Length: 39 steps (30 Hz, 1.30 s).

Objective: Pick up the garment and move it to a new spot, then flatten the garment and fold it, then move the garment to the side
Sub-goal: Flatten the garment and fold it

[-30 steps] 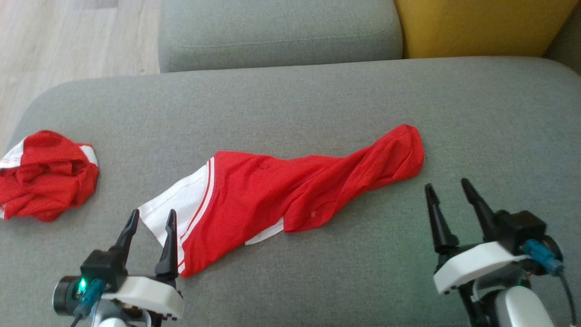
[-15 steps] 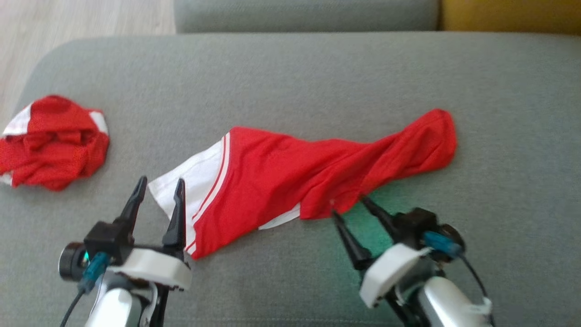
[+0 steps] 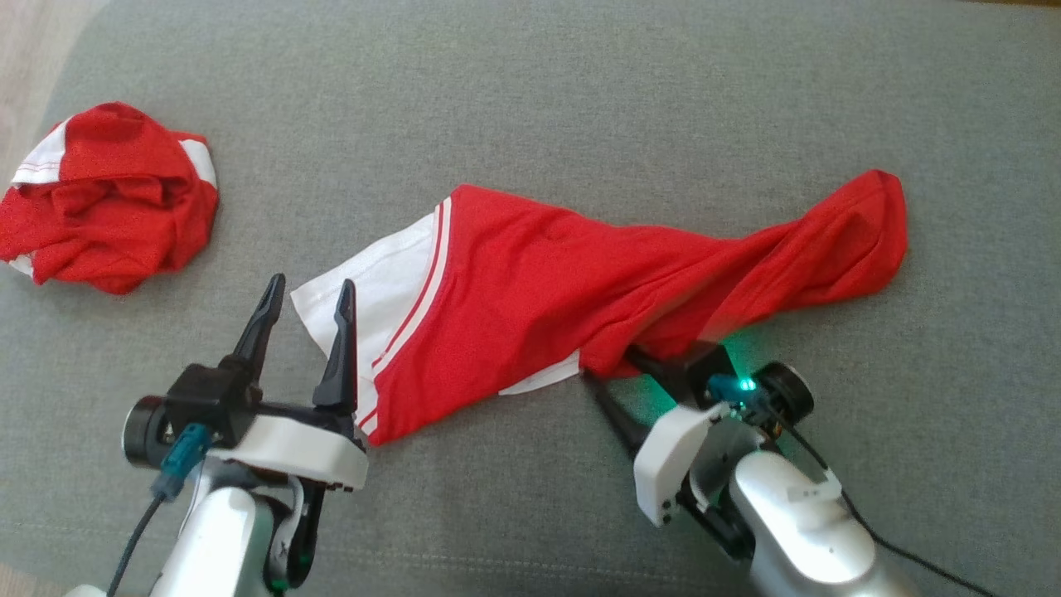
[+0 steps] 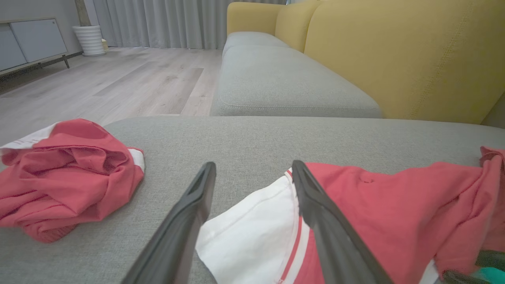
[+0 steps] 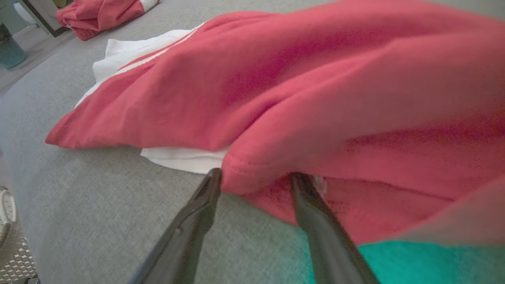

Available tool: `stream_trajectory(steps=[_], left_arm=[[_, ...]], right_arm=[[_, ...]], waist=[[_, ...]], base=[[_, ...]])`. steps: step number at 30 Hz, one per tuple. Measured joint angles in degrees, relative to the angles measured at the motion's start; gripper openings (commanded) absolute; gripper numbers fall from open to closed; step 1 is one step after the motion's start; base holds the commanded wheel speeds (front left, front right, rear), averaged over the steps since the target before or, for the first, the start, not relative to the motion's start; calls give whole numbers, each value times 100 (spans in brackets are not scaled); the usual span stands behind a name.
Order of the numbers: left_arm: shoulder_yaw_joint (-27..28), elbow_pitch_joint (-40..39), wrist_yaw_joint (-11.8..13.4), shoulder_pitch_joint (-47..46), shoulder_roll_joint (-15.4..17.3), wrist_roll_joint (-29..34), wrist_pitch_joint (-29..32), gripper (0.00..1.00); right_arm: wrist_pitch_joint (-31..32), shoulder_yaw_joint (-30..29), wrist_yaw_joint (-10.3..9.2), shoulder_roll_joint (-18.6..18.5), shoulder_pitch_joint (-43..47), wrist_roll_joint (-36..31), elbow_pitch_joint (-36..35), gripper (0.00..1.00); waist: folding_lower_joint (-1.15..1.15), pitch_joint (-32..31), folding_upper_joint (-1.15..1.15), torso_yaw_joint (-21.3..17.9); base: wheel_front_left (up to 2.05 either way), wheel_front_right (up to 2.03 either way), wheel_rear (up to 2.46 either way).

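Note:
A red garment [image 3: 580,282] with a white striped end lies stretched and twisted across the grey seat cushion [image 3: 580,91]. My left gripper [image 3: 310,288] stands open at its white corner, which lies between the fingers [image 4: 315,213] in the left wrist view; the right one rests over the stripe. My right gripper [image 3: 612,369] is at the garment's near red hem. In the right wrist view a folded edge of the garment [image 5: 315,98] sits between the spread fingers of the right gripper [image 5: 256,175], and one tip is tucked under the cloth.
A second red and white garment [image 3: 108,199] lies crumpled at the cushion's left end, near the edge above the wooden floor [image 4: 118,79]. Beyond the cushion are another grey seat [image 4: 276,83] and a yellow backrest [image 4: 394,59].
The head camera has tipped down and closer. My right gripper has swung left from bare cushion to the garment's near hem and begun to narrow. My left gripper stays at the white corner.

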Motion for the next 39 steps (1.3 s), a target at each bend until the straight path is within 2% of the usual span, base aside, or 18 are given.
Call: stream_trajectory(steps=[1,2,6,10,14,15,23,33,35,39], left_arm=[[9,4,-11,-1,-21,22,0,100],[18,12,-48,-3,-36,32,0,100],[59,55,-105,-42,-90,82,0,100],[180,70,-151,-61,-111,93,0,100],[231,68,-154,-44,-138,188,0,100],[231,68,-154,-44,-138,188,0,100],[348,44,-208,41,-171,275,0,100],[387,40,-307,48,-219,335,0,100],[392,49,-333,48,-225,335,0,100],[396,81,-350,49,-246,383,0,100]], right_arm=[[31,4,0,1,-66,-34,29,4],[54,3,0,0,-116,-31,45,0],[65,-23,0,-5,-160,33,27,0],[16,-258,0,-8,-105,124,-300,0],[138,-971,0,-8,165,-104,-903,0],[138,-971,0,-8,165,-104,-903,0],[635,-2458,0,3,743,-622,-1887,0],[875,-4277,0,53,902,-990,-2357,0],[883,-4410,0,51,906,-992,-2342,0],[991,-4294,0,60,1095,-933,-2187,0]], waist=[[0,16,0,-4],[0,28,0,-10],[0,31,0,-48],[0,-20,0,-134],[0,-113,0,-310],[0,-113,0,-310],[0,-203,0,-543],[0,-151,0,-592],[0,-152,0,-586],[0,-192,0,-576]], base=[[0,0,0],[0,0,0],[0,0,0],[0,0,0],[0,0,0],[0,0,0],[0,0,0],[0,0,0],[0,0,0],[0,0,0]])
